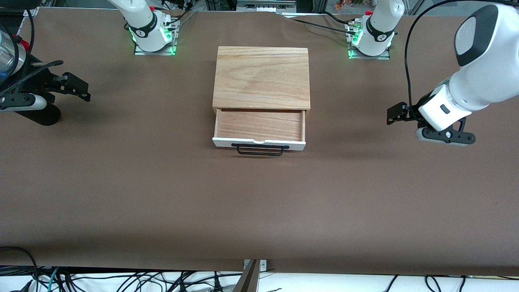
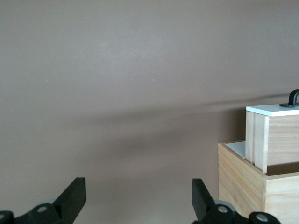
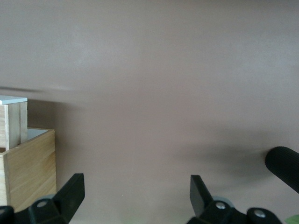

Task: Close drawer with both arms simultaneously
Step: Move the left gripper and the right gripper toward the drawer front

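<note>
The light oak box (image 1: 261,77) stands mid-table between the two bases. Its drawer (image 1: 259,125) is pulled out toward the front camera, with the white front panel (image 1: 227,142) and black wire handle (image 1: 259,150) leading; the tray is empty. My left gripper (image 1: 395,113) hangs open over bare table toward the left arm's end, well apart from the drawer. My right gripper (image 1: 79,87) hangs open over the right arm's end. The left wrist view shows its open gripper (image 2: 138,186), the drawer (image 2: 280,135) and the box (image 2: 238,172). The right wrist view shows its open gripper (image 3: 137,184), the drawer (image 3: 13,119) and the box (image 3: 30,168).
The brown table (image 1: 259,211) runs wide around the box. A black cylinder (image 1: 40,115) sits under the right arm and also shows in the right wrist view (image 3: 284,165). The green-lit bases (image 1: 152,36) (image 1: 371,38) stand farthest from the front camera. Cables lie past the near edge.
</note>
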You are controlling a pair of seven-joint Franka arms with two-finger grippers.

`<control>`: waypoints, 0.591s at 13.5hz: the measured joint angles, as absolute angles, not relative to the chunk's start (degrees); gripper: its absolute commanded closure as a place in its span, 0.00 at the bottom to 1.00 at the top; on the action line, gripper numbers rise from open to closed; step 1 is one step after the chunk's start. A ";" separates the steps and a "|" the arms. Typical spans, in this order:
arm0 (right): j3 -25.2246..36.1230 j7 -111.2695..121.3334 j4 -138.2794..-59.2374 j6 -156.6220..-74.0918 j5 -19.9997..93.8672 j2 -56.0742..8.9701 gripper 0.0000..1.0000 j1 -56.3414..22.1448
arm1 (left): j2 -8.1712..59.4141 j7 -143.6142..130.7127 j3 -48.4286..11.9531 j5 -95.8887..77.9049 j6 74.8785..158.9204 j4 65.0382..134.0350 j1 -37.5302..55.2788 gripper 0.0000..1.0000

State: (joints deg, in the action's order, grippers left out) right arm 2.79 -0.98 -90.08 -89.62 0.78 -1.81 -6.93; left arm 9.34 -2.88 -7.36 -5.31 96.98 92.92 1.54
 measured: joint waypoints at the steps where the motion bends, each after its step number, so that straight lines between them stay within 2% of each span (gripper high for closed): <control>1: 2.77 -0.98 -90.07 -89.66 0.78 -1.81 0.00 -6.93 | 10.37 -3.20 -7.62 -6.21 96.99 92.20 1.59 0.00; 5: 2.68 -0.98 -90.14 -90.01 1.50 -2.79 0.00 -6.97 | 15.43 -7.51 -8.89 -8.15 99.70 89.27 2.95 0.00; 8: 1.89 -0.98 -90.11 -92.63 2.45 -8.16 0.00 -8.55 | 19.26 -12.37 -9.26 -8.73 106.01 88.31 6.17 0.00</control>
State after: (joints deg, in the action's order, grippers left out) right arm 1.89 -0.98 -90.11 -92.63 2.45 -8.16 -8.55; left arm 19.26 -12.37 -9.26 -8.73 106.01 88.31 6.17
